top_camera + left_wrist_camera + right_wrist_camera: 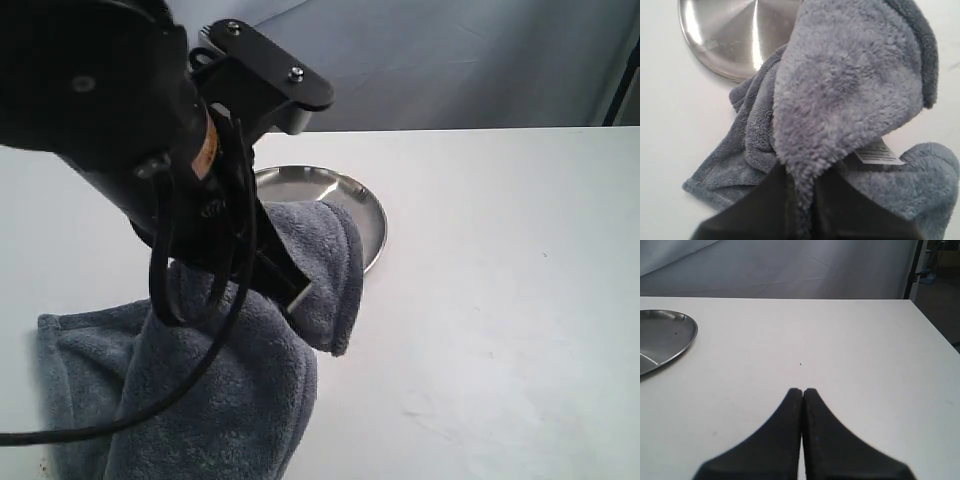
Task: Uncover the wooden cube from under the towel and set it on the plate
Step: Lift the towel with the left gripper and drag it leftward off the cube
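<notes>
now the left gripper [801, 182] pinches a fluffy blue-grey fleece towel [850, 90] beside a round steel plate [725, 35]; right gripper [802, 391] closed, empty.

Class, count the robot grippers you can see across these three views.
2. The left gripper is pinching a raised fold of the towel near the plate. The right gripper is closed with nothing in it, above the white table.

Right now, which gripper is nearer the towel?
Left. The left gripper pinches a raised fold of the towel; the right gripper is shut over the table, well away.
</notes>
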You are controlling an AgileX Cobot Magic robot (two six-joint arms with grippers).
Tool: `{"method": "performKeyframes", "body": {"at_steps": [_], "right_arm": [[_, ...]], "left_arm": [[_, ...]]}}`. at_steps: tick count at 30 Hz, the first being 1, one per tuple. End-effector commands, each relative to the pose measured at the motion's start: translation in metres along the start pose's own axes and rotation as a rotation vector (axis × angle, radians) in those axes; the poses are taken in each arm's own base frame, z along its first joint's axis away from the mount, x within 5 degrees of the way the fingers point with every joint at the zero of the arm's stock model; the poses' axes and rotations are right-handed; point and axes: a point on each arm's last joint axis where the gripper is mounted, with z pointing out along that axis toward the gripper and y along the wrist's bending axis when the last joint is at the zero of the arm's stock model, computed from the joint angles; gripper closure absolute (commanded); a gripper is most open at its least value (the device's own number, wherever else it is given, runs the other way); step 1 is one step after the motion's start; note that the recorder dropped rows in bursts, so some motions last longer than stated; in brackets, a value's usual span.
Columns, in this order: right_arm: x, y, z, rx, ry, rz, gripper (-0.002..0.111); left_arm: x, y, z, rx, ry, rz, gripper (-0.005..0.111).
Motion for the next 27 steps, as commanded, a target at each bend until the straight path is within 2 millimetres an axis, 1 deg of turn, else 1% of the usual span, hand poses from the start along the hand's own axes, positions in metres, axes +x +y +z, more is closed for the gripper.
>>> {"method": "performKeyframes", "body": {"at_steps": [1, 2, 5, 11, 27], "right_arm": [[0.001, 0.0, 0.0, 0.0, -0.001, 0.01, 0.108], [0.001, 0.0, 0.0, 0.0, -0.001, 0.01, 0.108], [0.001, 0.0, 0.0, 0.0, -0.001, 0.01, 0.108], [0.001, 0.0, 0.0, 0.0, -0.001, 0.01, 0.108], [0.001, 0.0, 0.0, 0.0, -0.001, 0.01, 0.108]], "left_arm": [[0.002, 0.025, -0.004, -0.034, -0.006, -0.085, 0.107], [0.002, 0.035, -0.003, -0.045, -0.002, -0.115, 0.107], [0.005, 0.057, -0.001, -0.069, 0.009, -0.176, 0.107], [0.009, 0.088, 0.006, -0.105, 0.036, -0.247, 0.107], [0.024, 0.139, 0.015, -0.164, 0.085, -0.409, 0.107]]}}
